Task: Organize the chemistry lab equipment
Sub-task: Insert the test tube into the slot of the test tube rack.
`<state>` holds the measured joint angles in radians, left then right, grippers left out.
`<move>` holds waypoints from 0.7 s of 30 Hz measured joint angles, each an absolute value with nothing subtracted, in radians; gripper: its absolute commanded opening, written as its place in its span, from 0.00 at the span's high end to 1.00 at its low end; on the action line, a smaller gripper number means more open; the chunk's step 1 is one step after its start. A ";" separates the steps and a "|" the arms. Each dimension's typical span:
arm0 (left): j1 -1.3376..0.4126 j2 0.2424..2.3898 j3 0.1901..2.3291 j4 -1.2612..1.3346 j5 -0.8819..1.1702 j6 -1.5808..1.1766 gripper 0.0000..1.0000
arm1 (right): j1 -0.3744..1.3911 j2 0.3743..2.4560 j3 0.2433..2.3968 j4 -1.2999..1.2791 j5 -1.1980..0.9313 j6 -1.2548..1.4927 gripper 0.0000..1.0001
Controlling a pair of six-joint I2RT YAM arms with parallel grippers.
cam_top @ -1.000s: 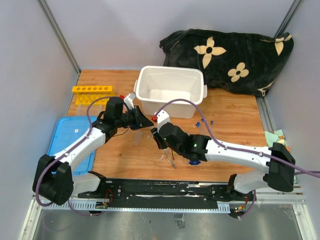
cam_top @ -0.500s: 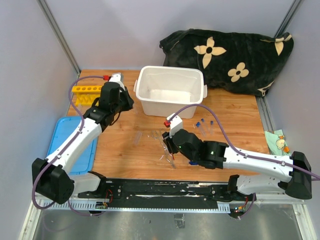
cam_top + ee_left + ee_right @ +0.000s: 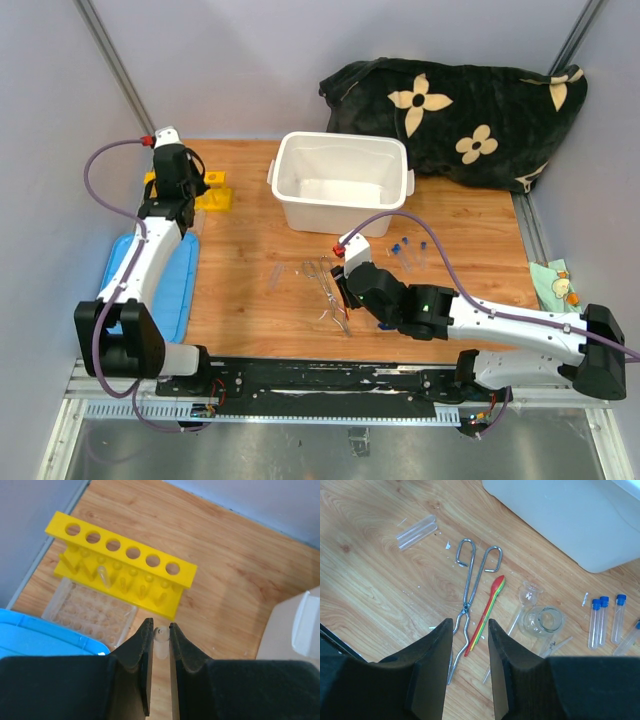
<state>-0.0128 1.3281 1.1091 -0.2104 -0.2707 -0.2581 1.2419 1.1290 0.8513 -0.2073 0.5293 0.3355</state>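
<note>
My left gripper (image 3: 160, 630) is shut on a small clear tube (image 3: 161, 645), held upright just in front of the yellow holed rack (image 3: 120, 560), which stands at the back left (image 3: 215, 192). One clear tube (image 3: 103, 575) stands in the rack. My right gripper (image 3: 470, 625) hangs open over the metal tweezers (image 3: 470, 580) and the thin red-orange tool (image 3: 487, 607), touching neither. A glass flask (image 3: 542, 620), several blue-capped tubes (image 3: 600, 620) and two bare clear tubes (image 3: 417, 530) lie on the wood nearby.
The white bin (image 3: 340, 180) stands at the back centre, with the flower-patterned blanket (image 3: 460, 110) behind it on the right. A blue lid (image 3: 150, 280) lies along the left edge. A clear well tray (image 3: 90, 610) sits between lid and rack.
My left arm has swung left from the bin's front to the yellow rack, carrying the clear tube. The right arm moved only a little while its gripper stayed over the tweezers.
</note>
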 measured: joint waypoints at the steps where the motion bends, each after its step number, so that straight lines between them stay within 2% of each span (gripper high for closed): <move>1: -0.009 1.341 1.110 -0.192 -0.280 -0.258 1.00 | 1.242 1.129 0.850 -0.207 0.531 0.336 0.65; 13: 0.063 1.539 1.111 0.027 -0.352 -0.258 1.00 | 1.242 1.142 0.832 -0.207 0.561 0.334 0.64; 21: 0.087 1.586 1.104 0.156 -0.385 -0.247 1.00 | 1.227 1.172 0.832 -0.205 0.558 0.327 0.64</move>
<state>0.0872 1.5856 1.1038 0.1558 -0.3847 -0.2474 1.2266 1.1717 0.8322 -0.2050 0.5575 0.3271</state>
